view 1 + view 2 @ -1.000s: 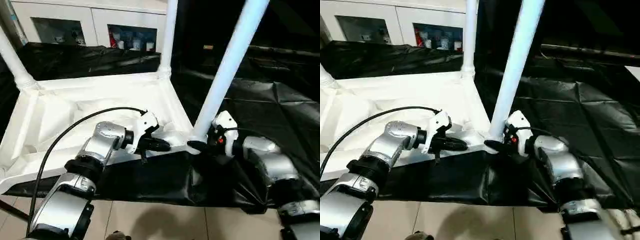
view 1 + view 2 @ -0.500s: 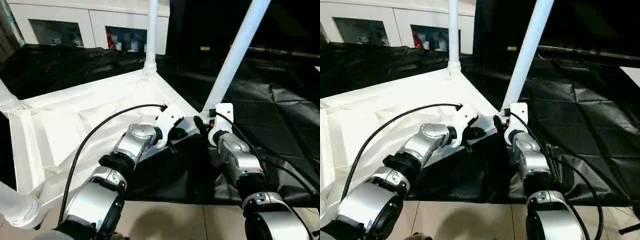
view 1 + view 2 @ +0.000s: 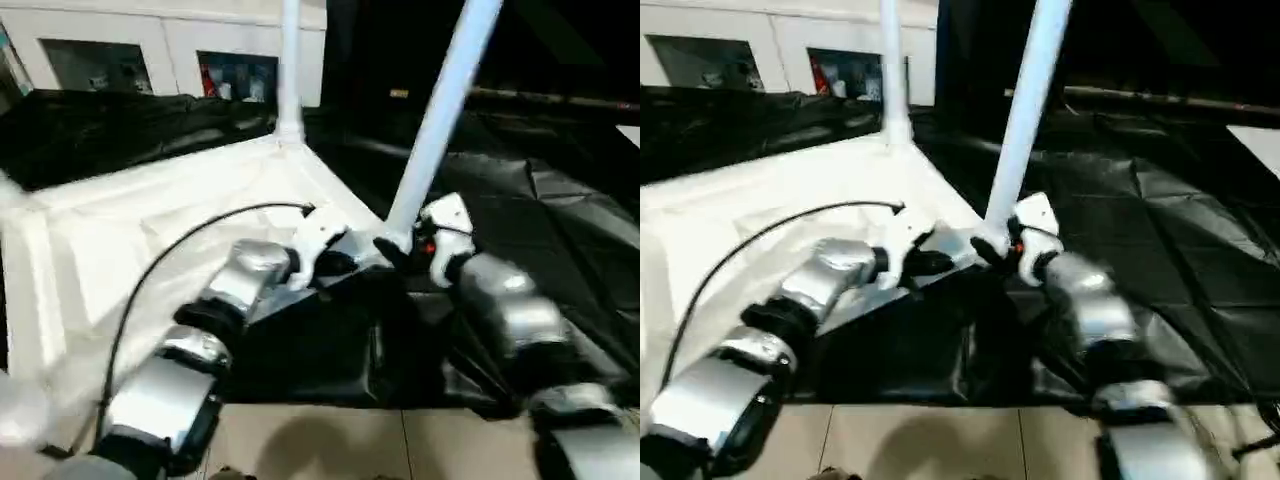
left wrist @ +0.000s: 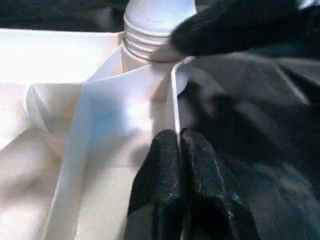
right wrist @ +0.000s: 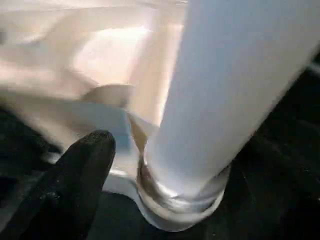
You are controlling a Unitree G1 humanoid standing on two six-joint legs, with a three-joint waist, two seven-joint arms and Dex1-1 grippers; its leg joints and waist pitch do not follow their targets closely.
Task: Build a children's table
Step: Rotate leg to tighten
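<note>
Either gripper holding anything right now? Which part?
The left gripper is shut on the tabletop's raised rim, near the corner socket. The right gripper sits at the base of the leg; whether it grips it cannot be told.

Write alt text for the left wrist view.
The left gripper, jaws shut, pinches the thin raised rim of the white tabletop near a corner. Just beyond, the ridged base of a white leg sits in the corner socket, with a black finger of the right gripper against it, over black sheeting.
</note>
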